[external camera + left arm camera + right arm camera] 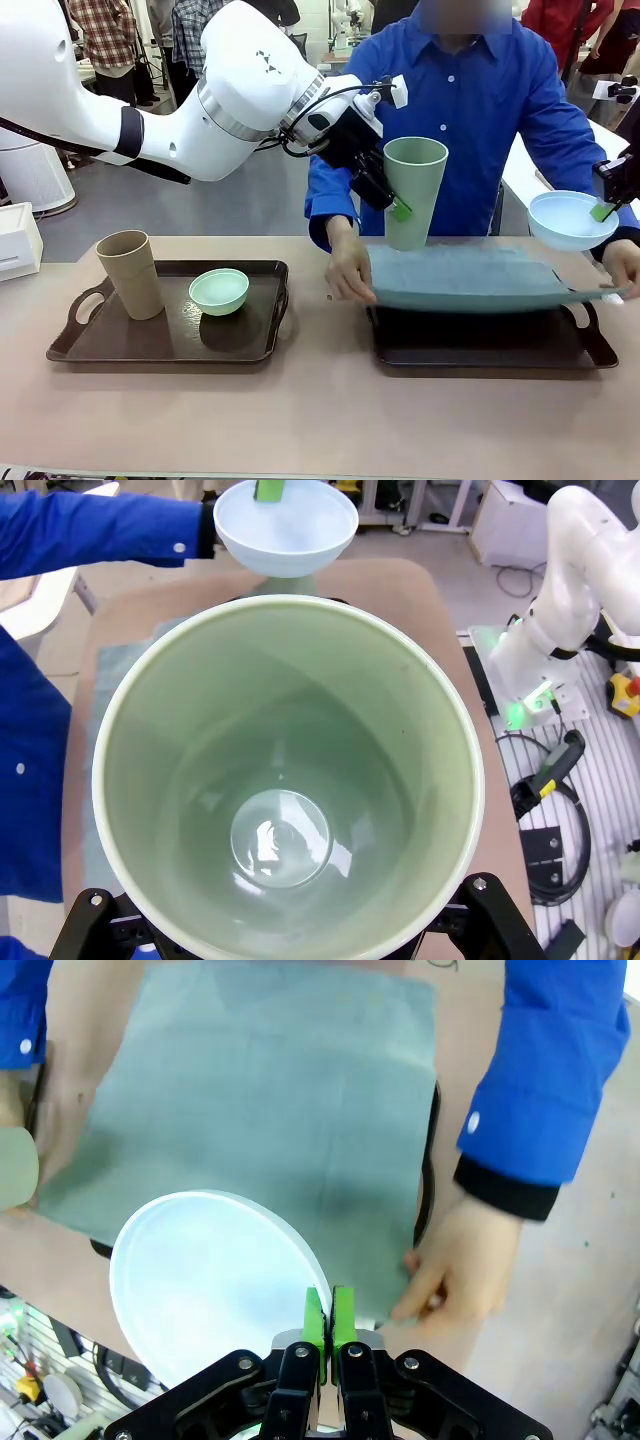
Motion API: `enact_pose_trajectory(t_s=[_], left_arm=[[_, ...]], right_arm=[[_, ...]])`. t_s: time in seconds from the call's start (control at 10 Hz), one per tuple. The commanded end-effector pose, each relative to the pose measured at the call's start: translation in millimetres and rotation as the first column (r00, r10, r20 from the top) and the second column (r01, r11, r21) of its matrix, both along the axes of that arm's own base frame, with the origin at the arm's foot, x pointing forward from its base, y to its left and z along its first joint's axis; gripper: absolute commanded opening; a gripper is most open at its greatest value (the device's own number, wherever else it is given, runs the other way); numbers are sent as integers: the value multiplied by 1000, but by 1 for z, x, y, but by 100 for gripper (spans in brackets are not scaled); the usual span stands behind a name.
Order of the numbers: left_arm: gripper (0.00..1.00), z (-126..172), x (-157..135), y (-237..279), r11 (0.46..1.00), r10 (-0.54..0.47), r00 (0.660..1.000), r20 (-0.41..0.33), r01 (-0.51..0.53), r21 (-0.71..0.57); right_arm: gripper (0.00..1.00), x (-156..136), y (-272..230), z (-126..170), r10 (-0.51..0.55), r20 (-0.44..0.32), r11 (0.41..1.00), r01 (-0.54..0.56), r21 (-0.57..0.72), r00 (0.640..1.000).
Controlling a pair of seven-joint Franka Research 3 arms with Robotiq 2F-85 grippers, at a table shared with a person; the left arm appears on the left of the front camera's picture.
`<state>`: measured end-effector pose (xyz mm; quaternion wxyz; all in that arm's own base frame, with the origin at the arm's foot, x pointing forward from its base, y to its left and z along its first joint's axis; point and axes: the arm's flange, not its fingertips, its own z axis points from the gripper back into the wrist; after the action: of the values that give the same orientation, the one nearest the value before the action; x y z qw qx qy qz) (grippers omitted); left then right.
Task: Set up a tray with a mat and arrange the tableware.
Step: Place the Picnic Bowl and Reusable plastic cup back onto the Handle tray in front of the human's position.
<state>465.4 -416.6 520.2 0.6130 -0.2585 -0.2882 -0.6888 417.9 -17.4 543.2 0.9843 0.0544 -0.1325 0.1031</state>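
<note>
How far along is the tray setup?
Done: nothing placed yet. In hand: the person's hands hold the mat over the right tray; left gripper holds the sage green cup, right gripper the pale blue bowl. Left: seat the mat, set both down, likely then the tan cup and mint bowl from the left tray.

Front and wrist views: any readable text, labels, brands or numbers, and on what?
None readable.
Small dark marks on the white left arm: too small to read.
The green cup, blue bowl, tan cup, mint bowl and mat: no print.
</note>
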Motion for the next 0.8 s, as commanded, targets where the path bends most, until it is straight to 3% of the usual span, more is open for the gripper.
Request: enact_pose_trajectory(t_s=[0.0,0.7], left_arm=[[0,3,0,1,1000,-4,1000,4,4,-11],[0,3,0,1,1000,-4,1000,4,4,-11]], right_arm=[[0,0,0,1,-1,2,1000,1,-5,1000],[0,0,0,1,-1,2,1000,1,-5,1000]])
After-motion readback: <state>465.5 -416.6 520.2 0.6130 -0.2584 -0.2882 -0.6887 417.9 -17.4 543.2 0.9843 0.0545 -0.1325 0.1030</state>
